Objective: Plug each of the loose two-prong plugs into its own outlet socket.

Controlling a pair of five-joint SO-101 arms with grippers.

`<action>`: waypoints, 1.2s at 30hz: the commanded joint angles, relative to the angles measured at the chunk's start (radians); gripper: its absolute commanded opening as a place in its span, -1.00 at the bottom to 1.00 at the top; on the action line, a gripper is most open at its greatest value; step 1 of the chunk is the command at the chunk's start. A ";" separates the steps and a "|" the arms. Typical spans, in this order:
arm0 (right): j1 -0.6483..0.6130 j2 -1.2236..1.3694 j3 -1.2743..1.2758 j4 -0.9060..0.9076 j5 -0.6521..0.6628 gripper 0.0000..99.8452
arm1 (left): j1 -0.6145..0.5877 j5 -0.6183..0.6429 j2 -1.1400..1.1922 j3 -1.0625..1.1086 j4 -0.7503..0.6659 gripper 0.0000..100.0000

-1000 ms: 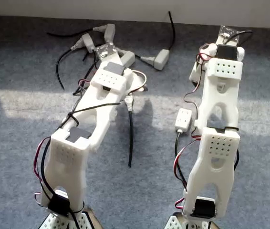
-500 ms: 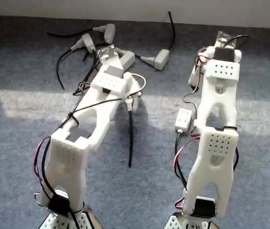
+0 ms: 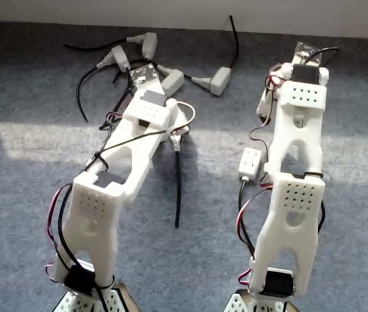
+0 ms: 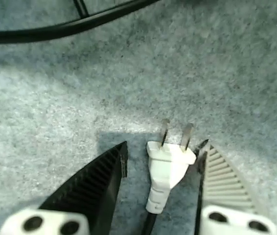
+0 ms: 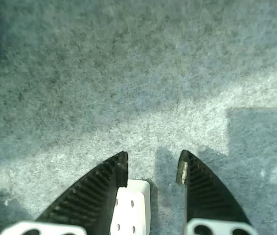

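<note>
Two-prong plug [image 4: 170, 160], seemingly light and rigid, its cord [image 3: 178, 188] trailing toward six o'clock, lies ungripped between the spread fingers of the left hand [image 4: 164, 149]; best pinched across its moulded body.

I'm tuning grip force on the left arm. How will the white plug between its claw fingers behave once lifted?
The plug looks like small, rigid plastic, probably light and firm to squeeze. Its smooth tapered body may slip or twist in the claw. Its black cord trailing behind looks floppy and may drag.
</note>
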 commanded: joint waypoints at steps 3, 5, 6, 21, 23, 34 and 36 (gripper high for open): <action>-0.002 -0.024 -0.041 0.021 -0.012 -0.65 | -0.004 -0.069 0.077 -0.145 0.101 -0.52; -0.002 -0.025 -0.041 0.021 -0.012 -0.65 | 0.005 -0.071 0.084 -0.166 0.141 -0.52; -0.002 -0.025 -0.041 0.021 -0.012 -0.65 | 0.010 -0.071 0.084 -0.170 0.150 -0.52; -0.002 -0.021 -0.041 0.021 -0.012 -0.65 | 0.012 -0.072 0.077 -0.176 0.230 -0.65; -0.002 -0.021 -0.041 0.021 -0.012 -0.65 | 0.008 -0.091 0.084 -0.176 0.206 -0.77; -0.004 -0.019 -0.039 0.021 -0.012 -0.65 | 0.005 -0.262 0.085 -0.173 0.143 -0.99; -0.004 -0.019 -0.039 0.021 -0.012 -0.65 | 0.005 -0.302 0.081 -0.174 0.143 -0.99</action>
